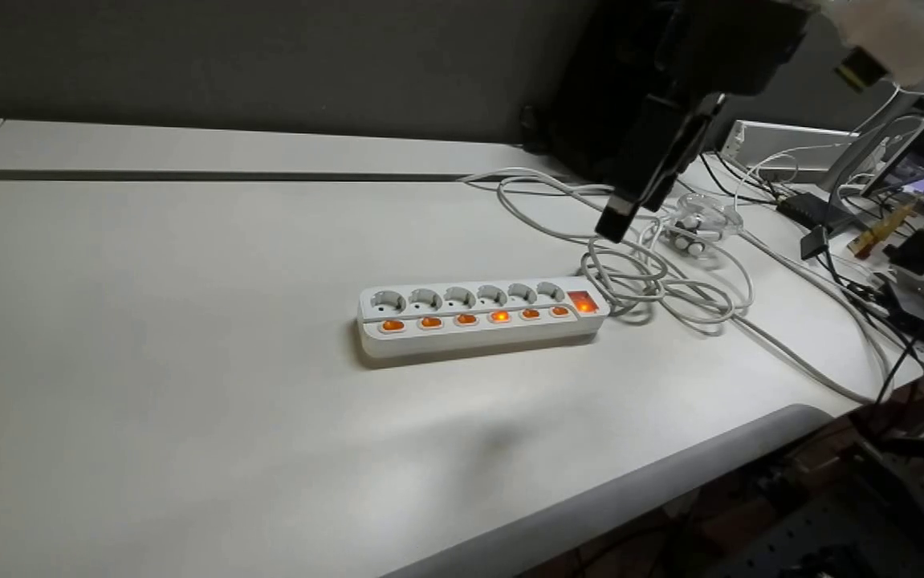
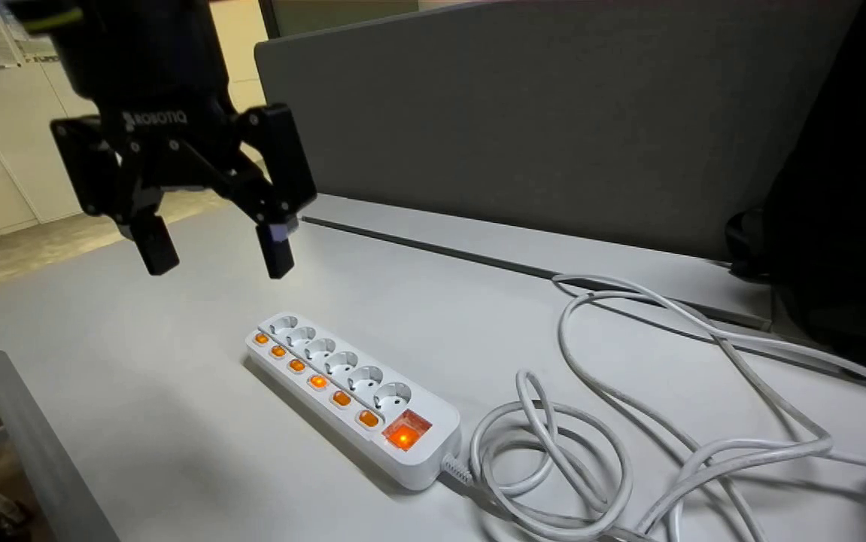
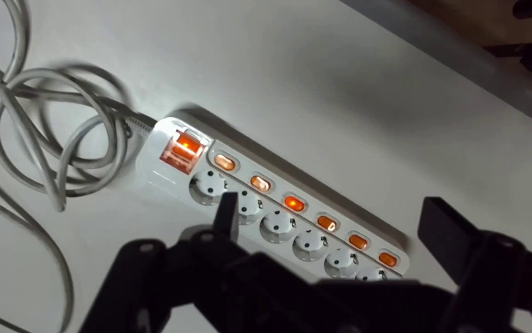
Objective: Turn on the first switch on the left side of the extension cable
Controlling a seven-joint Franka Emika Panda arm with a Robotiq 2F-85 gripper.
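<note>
The white extension cable block [image 1: 482, 343] lies flat on the table, also in the wrist view [image 3: 310, 213]. It has a row of sockets beside a row of orange switches. The first switch on the left [image 1: 391, 326], at the end away from the cord, looks unlit; it also shows in an exterior view [image 2: 260, 339] and the wrist view [image 3: 388, 259]. A middle switch [image 1: 500, 316] and the large main switch [image 1: 582, 303] glow. My gripper [image 2: 217, 257] is open and empty, above the table and apart from the block. Its fingers stand wide apart in the wrist view [image 3: 333, 217].
Loops of grey cord [image 3: 68, 284] lie at the block's main-switch end. A clear plastic item [image 1: 702, 215] sits among them. A dark partition [image 1: 269, 64] stands behind the table, with a black object [image 1: 590, 104] against it. The rounded front edge [image 1: 614, 498] borders the table.
</note>
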